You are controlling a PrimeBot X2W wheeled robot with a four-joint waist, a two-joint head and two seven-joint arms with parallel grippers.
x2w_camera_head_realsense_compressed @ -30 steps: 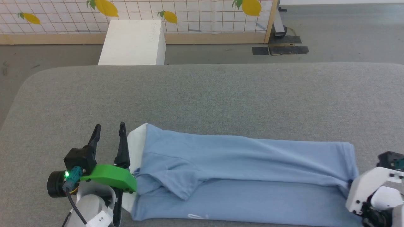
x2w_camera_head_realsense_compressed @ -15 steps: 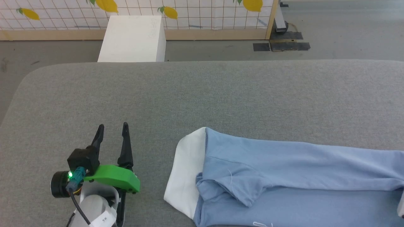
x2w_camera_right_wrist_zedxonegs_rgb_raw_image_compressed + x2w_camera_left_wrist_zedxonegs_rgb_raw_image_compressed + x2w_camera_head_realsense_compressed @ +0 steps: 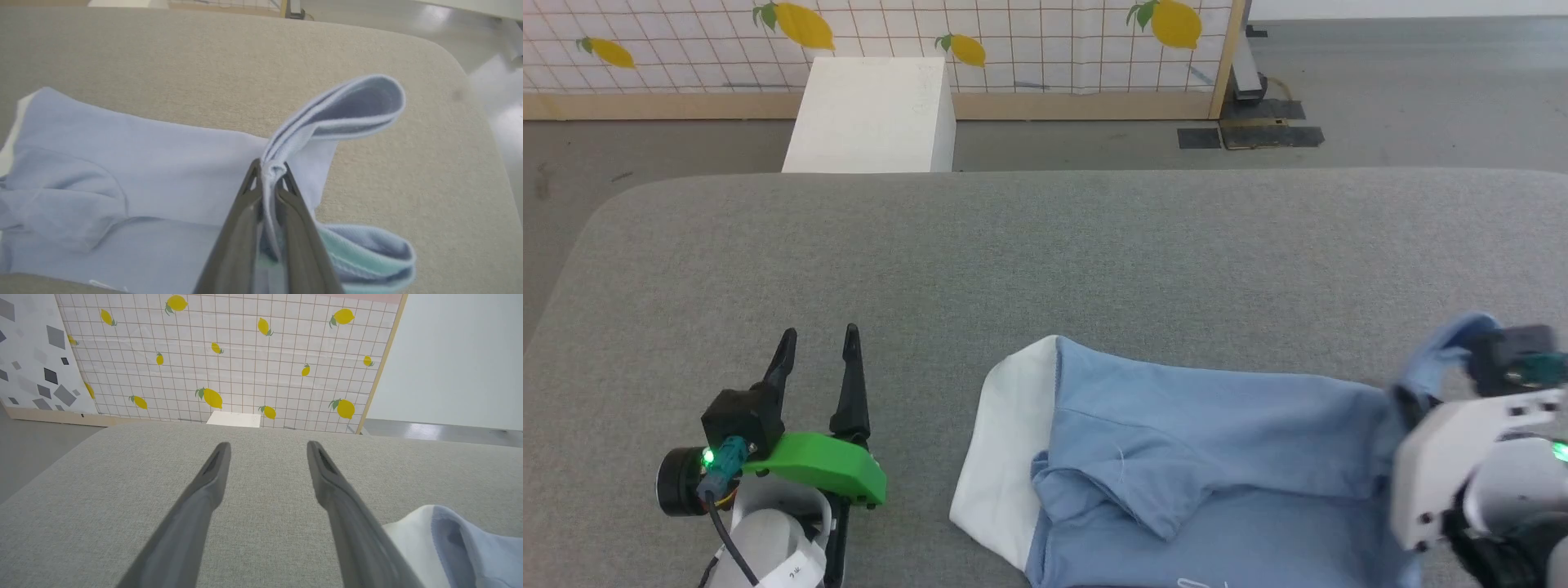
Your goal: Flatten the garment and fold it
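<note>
The garment (image 3: 1217, 441) is a light blue shirt lying as a long band across the near right of the grey table (image 3: 1045, 261). Its white fabric section (image 3: 1005, 457) forms the left end. My right gripper (image 3: 270, 167) is shut on the garment's (image 3: 143, 171) right edge and holds it up off the table, so the cloth curls over above the fingers. The right arm's white wrist (image 3: 1462, 457) covers that end in the head view. My left gripper (image 3: 819, 333) stands open over bare table, left of the white section and apart from it, and nothing lies between its fingers (image 3: 212, 477).
A white box (image 3: 870, 114) stands on the floor behind the table's far edge, in front of a lemon-patterned grid wall (image 3: 1013, 41). The table's rounded far left corner (image 3: 605, 204) is well beyond my left arm. Bare grey table stretches behind the garment.
The garment slid right, away from my left gripper, which has stayed put. My right gripper has then raised the right edge and carried it leftward back into the head view.
</note>
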